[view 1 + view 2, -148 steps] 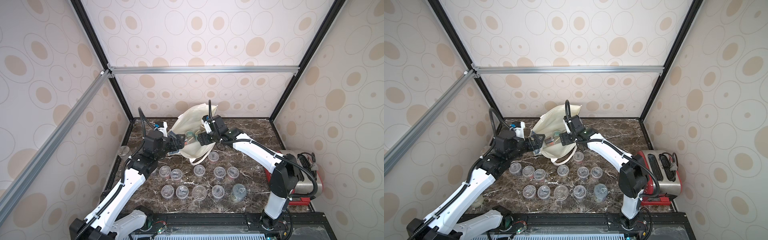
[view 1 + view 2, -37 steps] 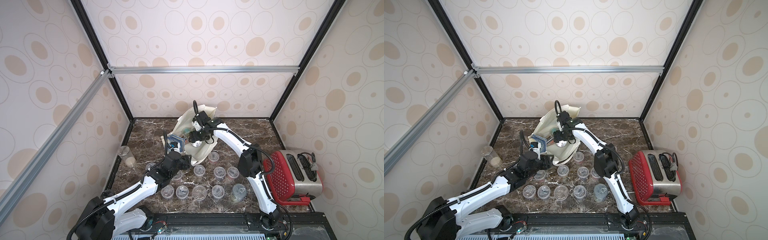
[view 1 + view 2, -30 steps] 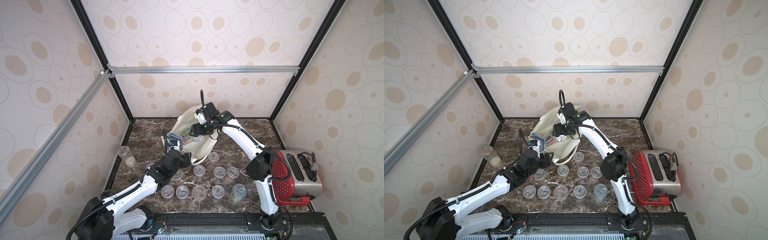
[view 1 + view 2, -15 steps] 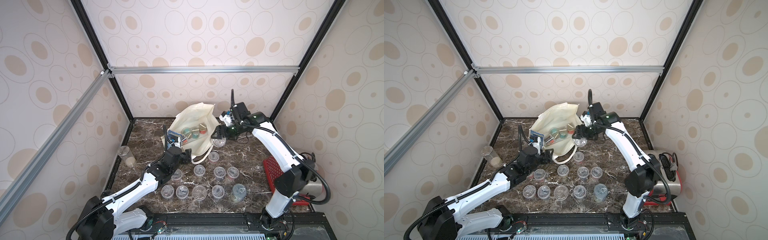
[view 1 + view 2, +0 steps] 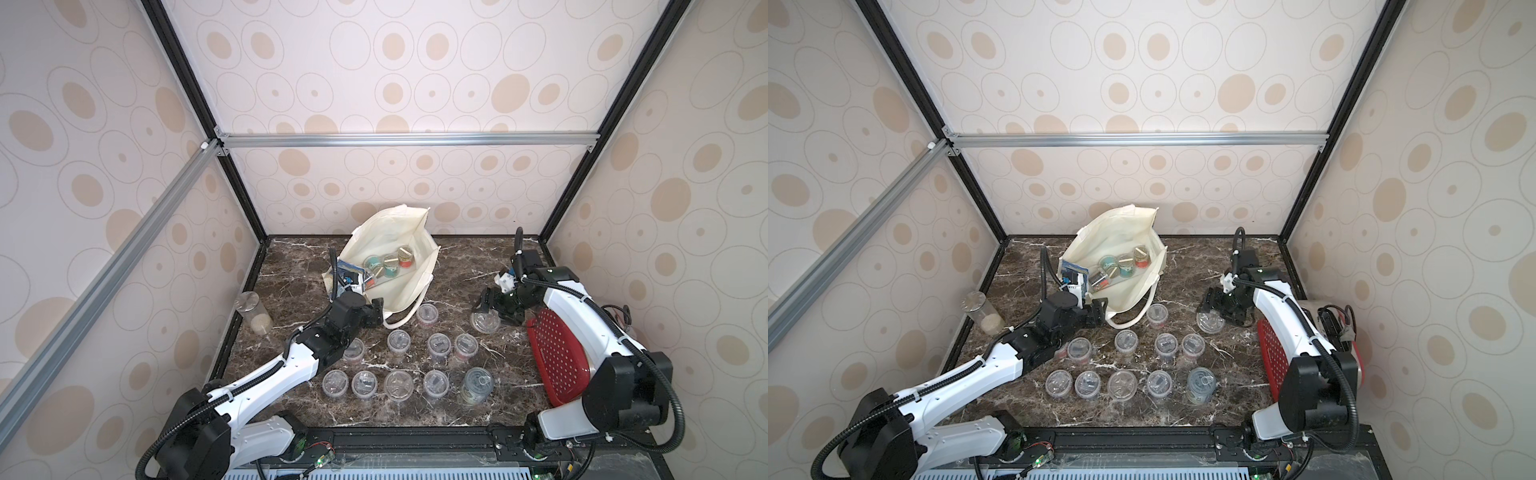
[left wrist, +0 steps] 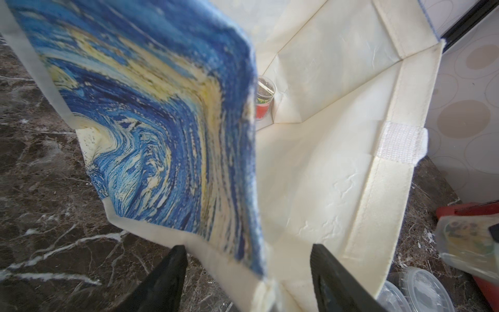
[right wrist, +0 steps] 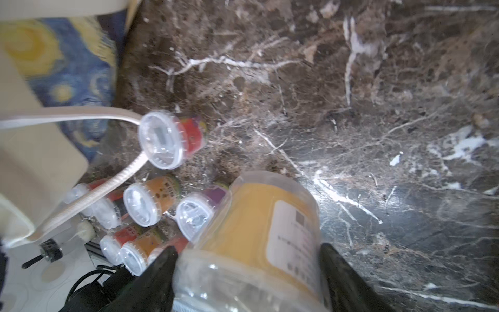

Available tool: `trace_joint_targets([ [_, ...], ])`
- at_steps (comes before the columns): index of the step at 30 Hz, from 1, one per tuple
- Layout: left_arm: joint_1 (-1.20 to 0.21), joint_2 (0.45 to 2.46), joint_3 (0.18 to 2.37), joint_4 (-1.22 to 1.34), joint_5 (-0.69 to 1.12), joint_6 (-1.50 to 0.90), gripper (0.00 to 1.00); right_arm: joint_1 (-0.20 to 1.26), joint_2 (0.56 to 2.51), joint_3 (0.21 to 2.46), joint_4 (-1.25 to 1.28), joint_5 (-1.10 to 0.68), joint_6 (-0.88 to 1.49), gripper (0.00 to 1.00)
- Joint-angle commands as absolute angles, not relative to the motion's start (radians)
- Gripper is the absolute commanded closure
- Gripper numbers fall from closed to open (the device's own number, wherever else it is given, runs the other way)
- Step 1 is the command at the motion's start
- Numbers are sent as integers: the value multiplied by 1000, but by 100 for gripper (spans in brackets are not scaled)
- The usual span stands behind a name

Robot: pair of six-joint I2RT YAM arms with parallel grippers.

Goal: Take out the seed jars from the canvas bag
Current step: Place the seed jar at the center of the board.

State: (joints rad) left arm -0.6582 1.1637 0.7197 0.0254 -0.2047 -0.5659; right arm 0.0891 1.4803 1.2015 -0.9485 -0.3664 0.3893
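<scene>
Clear seed jars (image 5: 399, 341): four bagged, more than ten on marble (image 5: 457, 266), one in right pincer (image 7: 248, 250); left pincer (image 6: 248, 248) released.

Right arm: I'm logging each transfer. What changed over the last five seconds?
The right end effector left the canvas bag and swung to the robot's right carrying a yellow-labelled seed jar, now low by the red toaster. The left end effector drew back to the bag's near rim, open. The jar rows on the table stayed put.

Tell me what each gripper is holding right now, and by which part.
The right gripper grips a yellow-labelled seed jar by its sides. The left gripper holds nothing; its open jaws straddle the rim of the canvas bag.
</scene>
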Motion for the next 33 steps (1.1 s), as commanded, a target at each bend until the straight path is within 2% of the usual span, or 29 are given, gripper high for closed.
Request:
trace_joint_targets([
  [1, -659, 1146, 764, 8, -234, -531, 27, 67, 1523, 1153, -888, -308, 420, 29],
  [8, -658, 1133, 766, 0, -239, -525, 26, 56, 1579, 1088, -832, -219, 456, 25],
  [13, -658, 1134, 763, -13, -242, -535, 28, 55, 1570, 1090, -828, -210, 493, 12],
  [15, -658, 1133, 760, -19, -243, -548, 28, 56, 1541, 1097, -831, -181, 503, 1],
  [19, -658, 1122, 739, -15, -234, -558, 28, 67, 1472, 1130, -868, -116, 509, 2],
  [22, -657, 1114, 719, -15, -216, -559, 28, 148, 1403, 1185, -889, -14, 463, 1],
  [26, -657, 1102, 690, -17, -216, -560, 29, 339, 1359, 1307, -895, 91, 425, 1],
  [33, -658, 1100, 659, -14, -193, -586, 31, 647, 1439, 1477, -734, 52, 332, 5],
])
